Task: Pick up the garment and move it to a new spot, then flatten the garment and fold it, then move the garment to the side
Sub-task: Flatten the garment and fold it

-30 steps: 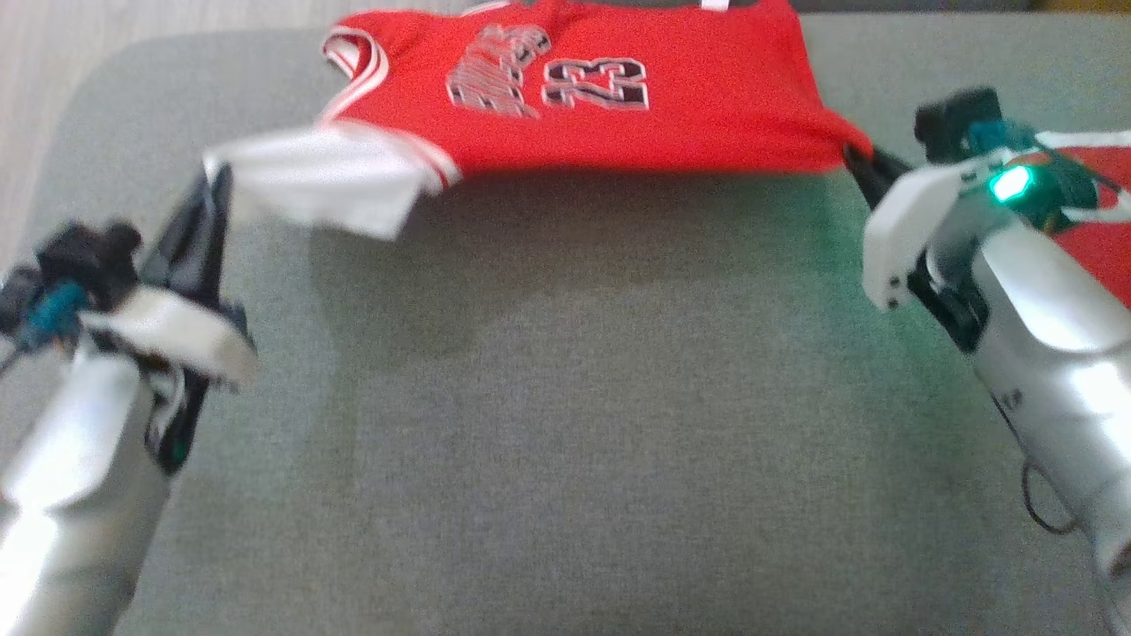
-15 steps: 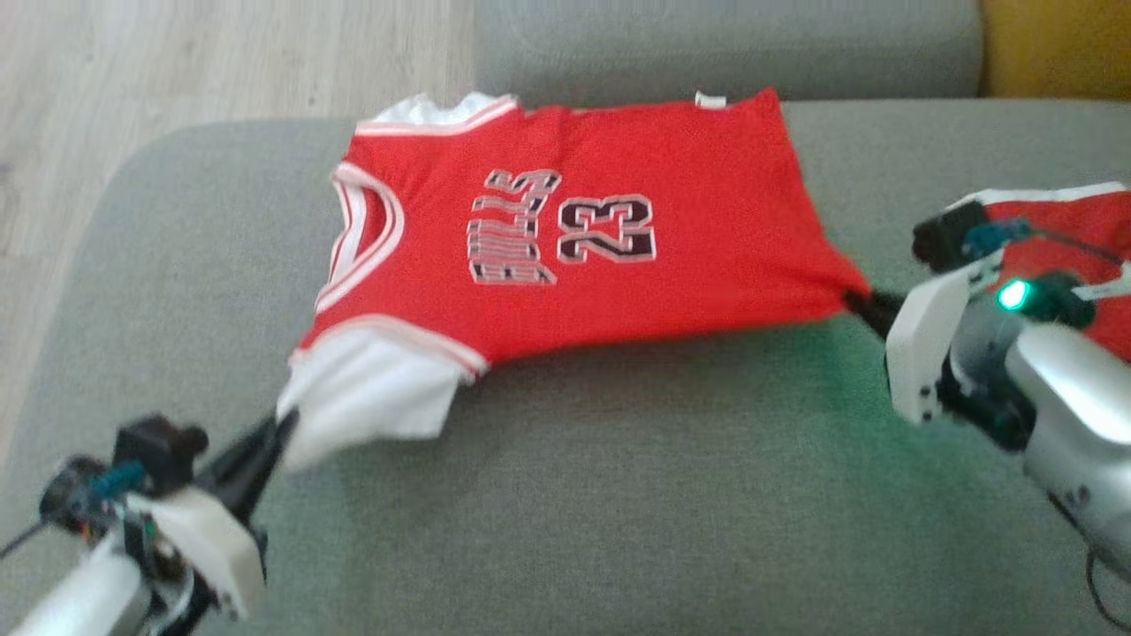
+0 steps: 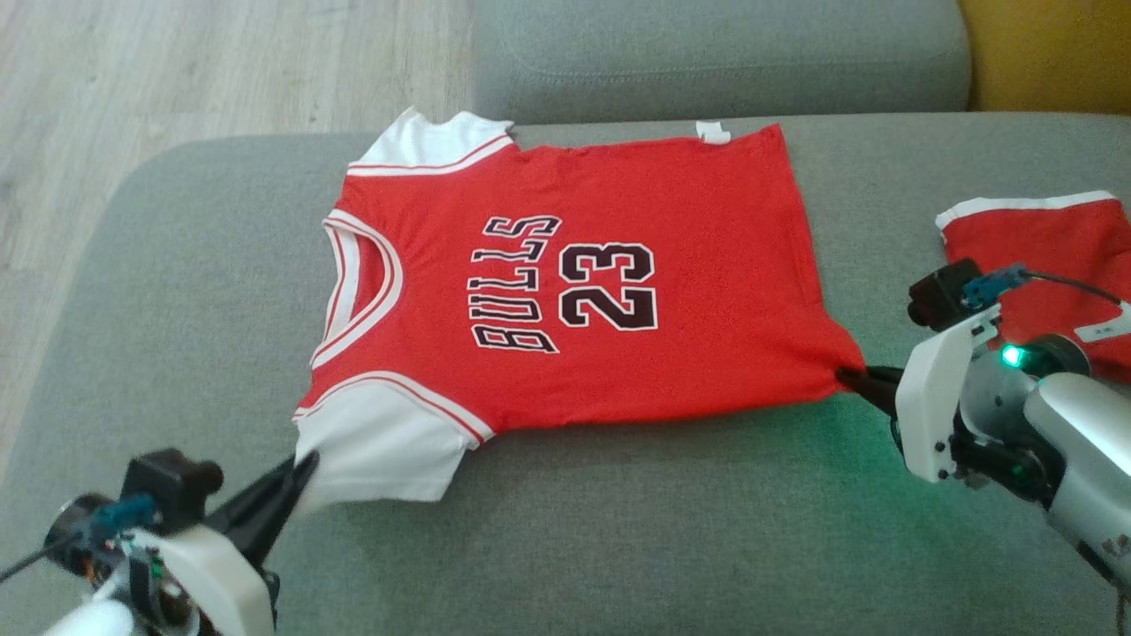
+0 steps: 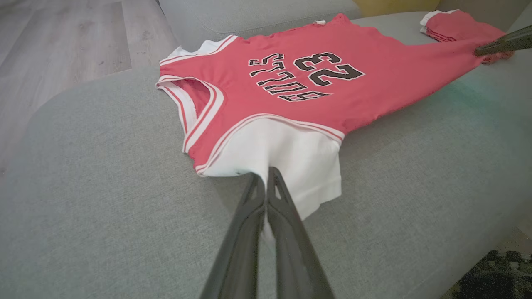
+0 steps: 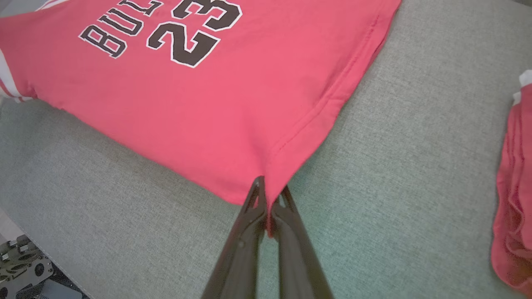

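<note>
The red jersey (image 3: 574, 283) lies spread flat, print side up (BULLS and 23 read sideways from the head view), across the middle of the grey seat cushion (image 3: 618, 548). Its collar points toward the cushion's left end and its hem toward the right end. The left gripper (image 3: 302, 461) sits over the cushion's near-left part, its fingers pinched together on the edge of the white sleeve (image 3: 380, 442). The right gripper (image 3: 850, 378), over the cushion's near-right part, is clamped on the jersey's near hem corner, with the cloth drawn to a point between the jaws. A folded red garment (image 3: 1034, 238) rests at the cushion's right end, apart from the jersey.
</note>
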Robot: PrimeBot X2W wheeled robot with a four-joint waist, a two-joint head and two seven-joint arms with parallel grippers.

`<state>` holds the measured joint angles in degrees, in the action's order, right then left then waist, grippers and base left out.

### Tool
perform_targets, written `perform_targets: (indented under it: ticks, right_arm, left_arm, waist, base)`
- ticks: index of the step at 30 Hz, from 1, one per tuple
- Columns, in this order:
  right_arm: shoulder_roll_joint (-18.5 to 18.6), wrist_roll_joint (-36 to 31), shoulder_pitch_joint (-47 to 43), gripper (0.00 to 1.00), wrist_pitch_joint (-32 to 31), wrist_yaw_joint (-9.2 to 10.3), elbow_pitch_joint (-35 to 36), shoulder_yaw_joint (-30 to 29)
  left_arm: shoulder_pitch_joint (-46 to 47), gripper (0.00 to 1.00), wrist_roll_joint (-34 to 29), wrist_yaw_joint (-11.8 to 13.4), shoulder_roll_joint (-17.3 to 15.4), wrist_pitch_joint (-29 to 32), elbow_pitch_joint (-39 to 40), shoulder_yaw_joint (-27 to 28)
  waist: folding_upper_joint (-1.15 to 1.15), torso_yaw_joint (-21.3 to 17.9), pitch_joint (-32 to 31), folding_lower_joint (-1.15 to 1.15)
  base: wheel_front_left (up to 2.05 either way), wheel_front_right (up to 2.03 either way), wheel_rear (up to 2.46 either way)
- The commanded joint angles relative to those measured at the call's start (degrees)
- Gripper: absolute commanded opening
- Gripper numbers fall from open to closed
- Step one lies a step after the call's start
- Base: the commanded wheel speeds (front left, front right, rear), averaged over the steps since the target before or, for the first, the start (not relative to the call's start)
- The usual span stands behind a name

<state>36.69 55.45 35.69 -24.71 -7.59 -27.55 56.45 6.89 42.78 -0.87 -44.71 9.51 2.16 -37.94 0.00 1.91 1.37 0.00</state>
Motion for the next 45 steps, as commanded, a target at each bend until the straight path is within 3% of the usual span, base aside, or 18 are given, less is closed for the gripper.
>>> perform_targets:
  ticks: [1,15,21,28,42,43,44,45]
  right_arm:
    - [1.08,-0.36,1.30,0.00,0.37,0.10,1.14,-1.49]
    - [-3.30,-0.88,4.37,0.00,-0.19,0.10,-2.12,-6.11]
    - [-6.70,0.31,6.62,0.00,-1.06,0.10,-6.77,-9.42]
    - [-9.52,-0.05,9.65,0.00,-1.13,0.10,-11.14,-11.15]
    - [-14.06,-1.88,15.66,0.00,1.64,0.10,-17.30,-11.51]
    - [-14.29,-2.56,16.27,0.00,2.76,0.10,-18.10,-11.58]
    - [-14.56,-3.33,16.92,0.44,4.31,0.10,-18.97,-11.82]
    - [-14.56,-3.33,16.92,0.44,4.31,0.10,-18.97,-11.82]
  left_arm:
    - [5.35,0.00,-0.44,0.56,-1.97,-0.35,1.25,3.74]
    - [15.61,0.00,1.80,-2.58,1.66,3.14,-6.13,3.98]
    - [22.12,0.00,5.47,-4.34,4.75,6.57,-12.42,4.21]
    - [29.36,0.00,5.22,-5.51,6.98,8.93,-19.26,2.67]
    - [40.10,0.00,3.97,-6.37,12.88,4.25,-34.98,0.97]
    - [40.79,0.02,3.86,-6.38,13.49,3.34,-36.14,1.04]
    - [41.53,0.82,3.49,-6.15,14.05,1.96,-37.31,1.25]
    - [41.53,0.82,3.49,-6.15,14.05,1.96,-37.31,1.25]
  waist:
    - [0.00,0.18,0.94,0.00]
    - [0.00,-0.48,5.12,0.00]
    - [0.00,-0.92,7.05,0.00]
    - [0.00,-1.29,9.13,0.00]
    - [0.00,-2.64,12.38,0.00]
    - [0.00,-2.68,12.51,0.00]
    - [0.00,-2.70,12.61,0.00]
    - [0.00,-2.70,12.61,0.00]
  base:
    - [0.00,0.00,0.00]
    - [0.00,0.00,0.00]
    - [0.00,0.00,0.00]
    - [0.00,0.00,0.00]
    - [0.00,0.00,0.00]
    - [0.00,0.00,0.00]
    - [0.00,0.00,0.00]
    - [0.00,0.00,0.00]
